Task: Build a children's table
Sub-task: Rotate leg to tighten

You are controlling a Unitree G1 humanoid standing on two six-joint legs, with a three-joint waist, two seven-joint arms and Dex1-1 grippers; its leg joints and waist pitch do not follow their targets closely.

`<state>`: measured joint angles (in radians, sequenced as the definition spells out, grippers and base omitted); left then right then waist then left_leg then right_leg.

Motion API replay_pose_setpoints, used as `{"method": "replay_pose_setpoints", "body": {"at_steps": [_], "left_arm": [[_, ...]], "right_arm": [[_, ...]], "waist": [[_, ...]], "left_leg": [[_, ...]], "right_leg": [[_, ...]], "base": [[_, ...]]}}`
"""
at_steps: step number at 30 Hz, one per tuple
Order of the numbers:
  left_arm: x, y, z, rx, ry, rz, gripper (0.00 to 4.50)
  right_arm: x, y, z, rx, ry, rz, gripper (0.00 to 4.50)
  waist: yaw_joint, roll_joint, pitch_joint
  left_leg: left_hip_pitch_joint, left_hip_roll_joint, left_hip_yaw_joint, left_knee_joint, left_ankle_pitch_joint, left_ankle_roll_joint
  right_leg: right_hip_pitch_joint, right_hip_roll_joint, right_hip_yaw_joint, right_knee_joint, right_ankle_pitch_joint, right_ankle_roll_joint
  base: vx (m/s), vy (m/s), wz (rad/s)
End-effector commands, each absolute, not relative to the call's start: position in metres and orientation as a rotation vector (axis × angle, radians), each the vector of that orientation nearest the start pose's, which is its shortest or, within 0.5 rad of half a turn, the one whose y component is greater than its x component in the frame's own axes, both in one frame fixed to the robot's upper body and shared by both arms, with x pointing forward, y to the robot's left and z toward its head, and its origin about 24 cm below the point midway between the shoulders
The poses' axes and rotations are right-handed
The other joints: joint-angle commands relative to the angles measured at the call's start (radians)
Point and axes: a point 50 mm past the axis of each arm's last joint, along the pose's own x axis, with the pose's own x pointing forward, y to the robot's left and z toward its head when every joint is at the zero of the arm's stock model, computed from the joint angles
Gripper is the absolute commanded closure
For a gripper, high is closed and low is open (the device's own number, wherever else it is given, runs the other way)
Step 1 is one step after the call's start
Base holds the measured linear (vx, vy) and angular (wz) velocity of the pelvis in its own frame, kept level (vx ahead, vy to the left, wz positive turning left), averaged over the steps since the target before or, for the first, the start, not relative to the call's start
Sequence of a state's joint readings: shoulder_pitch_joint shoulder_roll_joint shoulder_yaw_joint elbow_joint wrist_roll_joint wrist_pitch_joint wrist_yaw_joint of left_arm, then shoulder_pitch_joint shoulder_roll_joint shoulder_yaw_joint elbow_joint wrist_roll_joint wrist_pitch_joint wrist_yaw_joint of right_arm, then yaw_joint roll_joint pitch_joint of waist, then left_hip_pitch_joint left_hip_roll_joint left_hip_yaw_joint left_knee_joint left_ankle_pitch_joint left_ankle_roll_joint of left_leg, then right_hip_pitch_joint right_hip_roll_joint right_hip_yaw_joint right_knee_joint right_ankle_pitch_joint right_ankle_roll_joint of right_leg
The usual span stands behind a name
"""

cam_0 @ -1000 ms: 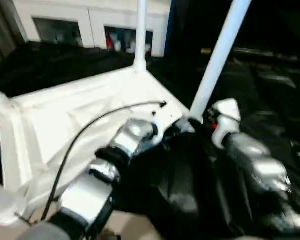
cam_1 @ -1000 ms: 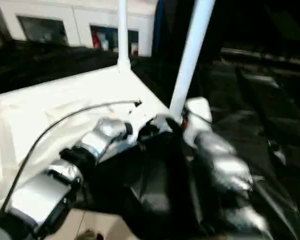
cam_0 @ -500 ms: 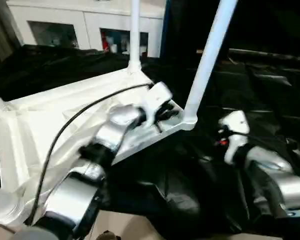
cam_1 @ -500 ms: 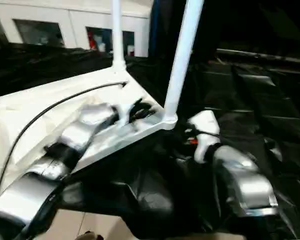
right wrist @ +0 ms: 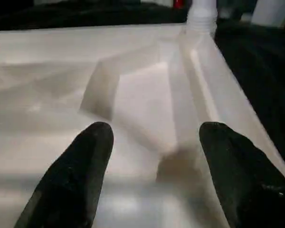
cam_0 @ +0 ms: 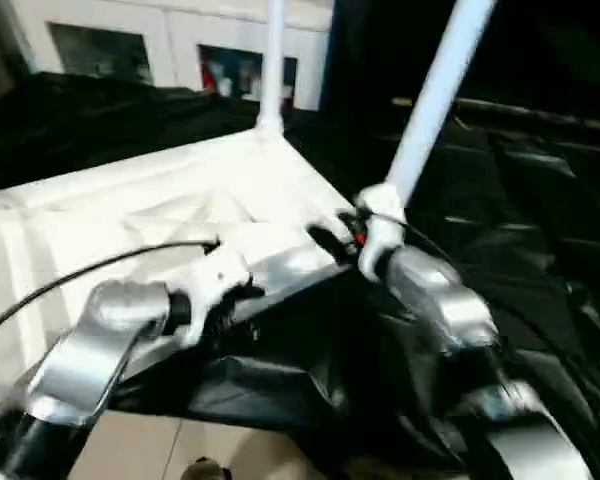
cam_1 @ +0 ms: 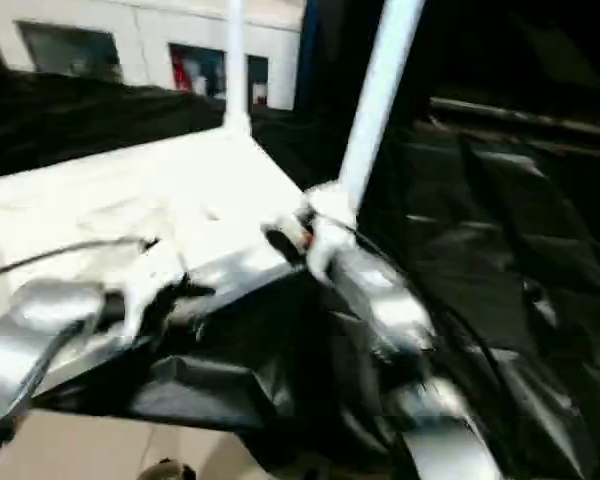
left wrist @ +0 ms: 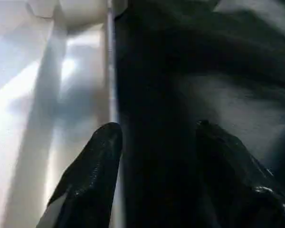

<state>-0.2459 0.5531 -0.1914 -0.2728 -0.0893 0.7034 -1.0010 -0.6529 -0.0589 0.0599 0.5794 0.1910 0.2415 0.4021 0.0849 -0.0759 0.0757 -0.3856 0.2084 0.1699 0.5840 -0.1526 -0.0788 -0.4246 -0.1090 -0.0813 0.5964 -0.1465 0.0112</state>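
The tabletop (cam_0: 150, 205) is lying underside up on the black-draped desk (cam_0: 540, 220), two legs (cam_0: 435, 100) standing in its right-side corner sockets. It is looking light, stiff and slick; its ribs and rim are offering the surest hold. The left gripper (left wrist: 156, 137) is straddling its near edge, fingers (left wrist: 92, 161) spread and empty; the right gripper (right wrist: 154, 137) is hovering over the ribs, fingers spread.

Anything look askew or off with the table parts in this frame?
Yes, mildly: the near corner leg leans away to the right, while the far corner leg stands straight on the upturned tabletop. The near one may not be seated squarely in its socket. No damage visible.
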Motion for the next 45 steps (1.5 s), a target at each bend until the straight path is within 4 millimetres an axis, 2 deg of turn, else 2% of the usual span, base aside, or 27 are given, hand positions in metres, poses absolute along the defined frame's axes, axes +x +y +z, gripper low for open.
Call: {"method": "replay_pose_setpoints", "body": {"at_steps": [1, 2, 3, 4, 5, 6, 7, 9, 10, 12, 13, 17, 18, 19, 21, 22, 25, 27, 29, 33, 35, 37, 40, 41, 42, 43, 45], "left_arm": [[0.244, 0.152, 0.097, 0.350, 0.500, -1.096, 1.50], [0.242, 0.153, 0.098, 0.350, 0.505, -1.090, 1.43], [0.237, 0.157, 0.096, 0.367, 0.525, -1.056, 1.40], [0.237, 0.158, 0.095, 0.370, 0.529, -1.049, 1.31], [0.234, 0.160, 0.094, 0.380, 0.539, -1.031, 1.18], [0.231, 0.164, 0.091, 0.403, 0.560, -0.988, 1.18], [0.230, 0.167, 0.089, 0.414, 0.567, -0.965, 1.08], [0.226, 0.170, 0.086, 0.438, 0.583, -0.919, 0.88], [0.222, 0.172, 0.085, 0.446, 0.594, -0.886, 0.80], [0.220, 0.170, 0.086, 0.434, 0.590, -0.893, 0.66], [0.218, 0.168, 0.089, 0.417, 0.584, -0.901, 0.56], [0.218, 0.170, 0.092, 0.470, 0.602, -0.896, 0.30], [0.219, 0.172, 0.091, 0.506, 0.611, -0.884, 0.28], [0.220, 0.175, 0.090, 0.526, 0.613, -0.868, 0.23], [0.223, 0.177, 0.090, 0.538, 0.607, -0.840, 0.06], [0.226, 0.179, 0.093, 0.538, 0.594, -0.812, 0.06], [0.228, 0.179, 0.097, 0.532, 0.574, -0.808, 0.06], [0.228, 0.177, 0.105, 0.471, 0.536, -0.841, 0.06], [0.227, 0.177, 0.107, 0.455, 0.524, -0.859, 0.06], [0.216, 0.176, 0.109, 0.426, 0.503, -0.946, 0.06], [0.211, 0.178, 0.107, 0.413, 0.510, -0.942, 0.06], [0.205, 0.183, 0.104, 0.397, 0.519, -0.921, 0.06], [0.198, 0.186, 0.103, 0.386, 0.529, -0.926, 0.06], [0.192, 0.188, 0.102, 0.378, 0.532, -0.935, 0.06], [0.192, 0.188, 0.102, 0.378, 0.532, -0.935, 0.06], [0.188, 0.189, 0.102, 0.373, 0.533, -0.941, 0.06], [0.175, 0.197, 0.101, 0.368, 0.560, -0.959, 0.06]], "right_arm": [[0.364, -0.094, 0.076, 0.108, 0.197, 0.500, 1.29], [0.365, -0.094, 0.077, 0.119, 0.194, 0.488, 1.29], [0.370, -0.096, 0.077, 0.142, 0.193, 0.436, 1.29], [0.371, -0.096, 0.077, 0.146, 0.192, 0.426, 1.29], [0.374, -0.097, 0.077, 0.157, 0.193, 0.399, 1.29], [0.378, -0.101, 0.077, 0.172, 0.194, 0.340, 1.29], [0.380, -0.104, 0.077, 0.180, 0.196, 0.306, 1.29], [0.384, -0.112, 0.076, 0.201, 0.198, 0.231, 1.29], [0.387, -0.120, 0.076, 0.218, 0.197, 0.161, 1.29], [0.388, -0.125, 0.076, 0.220, 0.195, 0.132, 1.29], [0.389, -0.128, 0.076, 0.221, 0.193, 0.110, 1.29], [0.391, -0.134, 0.077, 0.219, 0.184, 0.077, 1.29], [0.392, -0.135, 0.078, 0.219, 0.181, 0.070, 1.29], [0.393, -0.136, 0.078, 0.218, 0.178, 0.063, 1.29], [0.394, -0.140, 0.079, 0.219, 0.172, 0.046, 1.29], [0.395, -0.145, 0.081, 0.218, 0.164, 0.027, 1.29], [0.395, -0.152, 0.082, 0.219, 0.156, 0.009, 1.29], [0.396, -0.166, 0.085, 0.214, 0.146, -0.028, 1.29], [0.396, -0.172, 0.085, 0.210, 0.144, -0.044, 1.29], [0.394, -0.197, 0.085, 0.186, 0.150, -0.106, 1.29], [0.393, -0.207, 0.085, 0.176, 0.152, -0.131, 1.29], [0.392, -0.220, 0.087, 0.162, 0.152, -0.166, 1.29], [0.391, -0.228, 0.089, 0.154, 0.151, -0.188, 1.29], [0.390, -0.233, 0.090, 0.152, 0.149, -0.203, 1.29], [0.390, -0.233, 0.090, 0.152, 0.149, -0.203, 1.29], [0.390, -0.234, 0.091, 0.153, 0.147, -0.208, 1.29], [0.391, -0.233, 0.093, 0.150, 0.134, -0.173, 1.29]], "waist": [[-0.010, 0.013, -0.058], [-0.008, 0.000, -0.059], [-0.006, -0.004, -0.060], [-0.006, 0.002, -0.058], [-0.004, 0.000, -0.059], [-0.009, -0.010, -0.058], [-0.008, -0.009, -0.057], [-0.005, -0.017, -0.054], [0.000, -0.017, -0.054], [0.003, -0.017, -0.050], [0.007, -0.017, -0.051], [0.009, -0.019, -0.050], [0.010, -0.016, -0.051], [0.008, -0.019, -0.050], [0.006, -0.017, -0.050], [0.006, -0.013, -0.052], [0.007, -0.013, -0.053], [0.008, -0.013, -0.058], [0.012, -0.012, -0.058], [0.016, -0.020, -0.060], [0.017, -0.026, -0.060], [0.017, -0.028, -0.061], [0.015, -0.031, -0.060], [0.013, -0.037, -0.060], [0.014, -0.034, -0.060], [0.014, -0.033, -0.060], [0.013, -0.036, -0.056]], "left_leg": [[0.025, 0.018, 0.000, -0.090, -0.362, -0.058], [0.024, 0.015, 0.005, -0.088, -0.330, -0.051], [0.024, 0.017, 0.005, -0.088, -0.318, -0.050], [0.023, 0.014, 0.006, -0.087, -0.304, -0.052], [0.028, 0.015, 0.009, -0.084, -0.292, -0.056], [0.021, 0.014, 0.008, -0.085, -0.289, -0.056], [0.020, 0.014, 0.007, -0.087, -0.297, -0.061], [0.022, 0.013, 0.010, -0.084, -0.312, -0.062], [0.027, 0.014, 0.010, -0.083, -0.341, -0.064], [0.030, 0.013, 0.011, -0.083, -0.371, -0.066], [0.035, 0.013, 0.010, -0.082, -0.411, -0.073], [0.027, 0.010, 0.004, -0.083, -0.438, -0.077], [0.026, 0.009, 0.003, -0.083, -0.439, -0.077], [0.023, 0.008, 0.002, -0.083, -0.447, -0.077], [0.025, 0.008, -0.001, -0.081, -0.471, -0.081], [0.024, 0.008, -0.003, -0.080, -0.479, -0.085], [0.025, 0.008, -0.003, -0.077, -0.485, -0.085], [0.024, 0.009, -0.003, -0.076, -0.477, -0.085], [0.026, 0.008, 0.001, -0.073, -0.463, -0.084], [0.015, 0.008, 0.002, -0.073, -0.433, -0.078], [0.012, 0.008, 0.004, -0.071, -0.408, -0.073], [0.009, 0.007, 0.005, -0.070, -0.390, -0.069], [0.005, 0.007, 0.006, -0.070, -0.370, -0.064], [0.004, 0.007, 0.007, -0.068, -0.365, -0.059], [0.004, 0.008, 0.007, -0.069, -0.362, -0.058], [0.009, 0.008, 0.009, -0.067, -0.366, -0.056], [0.006, 0.008, 0.008, -0.068, -0.374, -0.051]], "right_leg": [[0.035, -0.022, 0.041, -0.052, -0.298, -0.159], [0.034, -0.020, 0.045, -0.048, -0.270, -0.157], [0.035, -0.023, 0.047, -0.047, -0.261, -0.158], [0.035, -0.018, 0.049, -0.048, -0.255, -0.151], [0.029, -0.016, 0.052, -0.046, -0.229, -0.151], [0.034, -0.014, 0.052, -0.045, -0.227, -0.150], [0.036, -0.015, 0.053, -0.046, -0.246, -0.146], [0.032, -0.016, 0.055, -0.050, -0.273, -0.136], [0.027, -0.016, 0.055, -0.053, -0.312, -0.129], [0.020, -0.013, 0.056, -0.058, -0.346, -0.122], [0.015, -0.013, 0.055, -0.061, -0.387, -0.116], [0.018, -0.013, 0.054, -0.065, -0.434, -0.097], [0.018, -0.014, 0.054, -0.065, -0.439, -0.093], [0.018, -0.014, 0.053, -0.067, -0.458, -0.085], [0.014, -0.015, 0.052, -0.071, -0.495, -0.077], [0.014, -0.015, 0.051, -0.071, -0.500, -0.077], [0.012, -0.013, 0.050, -0.070, -0.488, -0.086], [0.014, -0.015, 0.050, -0.066, -0.469, -0.093], [0.009, -0.009, 0.050, -0.062, -0.423, -0.111], [0.020, -0.013, 0.050, -0.058, -0.417, -0.109], [0.021, -0.010, 0.050, -0.054, -0.393, -0.110], [0.022, -0.011, 0.051, -0.054, -0.384, -0.109], [0.024, -0.009, 0.051, -0.050, -0.364, -0.110], [0.025, -0.009, 0.051, -0.051, -0.365, -0.110], [0.026, -0.010, 0.050, -0.051, -0.373, -0.108], [0.021, -0.008, 0.052, -0.052, -0.370, -0.109], [0.022, -0.008, 0.052, -0.053, -0.377, -0.107]], "base": [[0.000, 0.000, 0.00], [0.000, 0.000, 0.00], [0.000, 0.000, 0.00], [0.000, 0.000, 0.00], [0.000, 0.000, 0.00], [0.000, 0.000, 0.00], [0.000, 0.000, 0.00], [0.000, 0.000, 0.00], [0.000, 0.000, 0.00], [0.000, 0.000, 0.00], [0.000, 0.000, 0.00], [0.000, 0.000, 0.00], [0.000, 0.000, 0.00], [0.000, 0.000, 0.00], [0.000, 0.000, 0.00], [0.000, 0.000, 0.00], [0.000, 0.000, 0.00], [0.000, 0.000, 0.00], [0.000, 0.000, 0.00], [0.000, 0.000, 0.00], [0.000, 0.000, 0.00], [0.000, 0.000, 0.00], [0.000, 0.000, 0.00], [0.000, 0.000, 0.00], [0.000, 0.000, 0.00], [0.000, 0.000, 0.00], [0.000, 0.000, 0.00]]}}
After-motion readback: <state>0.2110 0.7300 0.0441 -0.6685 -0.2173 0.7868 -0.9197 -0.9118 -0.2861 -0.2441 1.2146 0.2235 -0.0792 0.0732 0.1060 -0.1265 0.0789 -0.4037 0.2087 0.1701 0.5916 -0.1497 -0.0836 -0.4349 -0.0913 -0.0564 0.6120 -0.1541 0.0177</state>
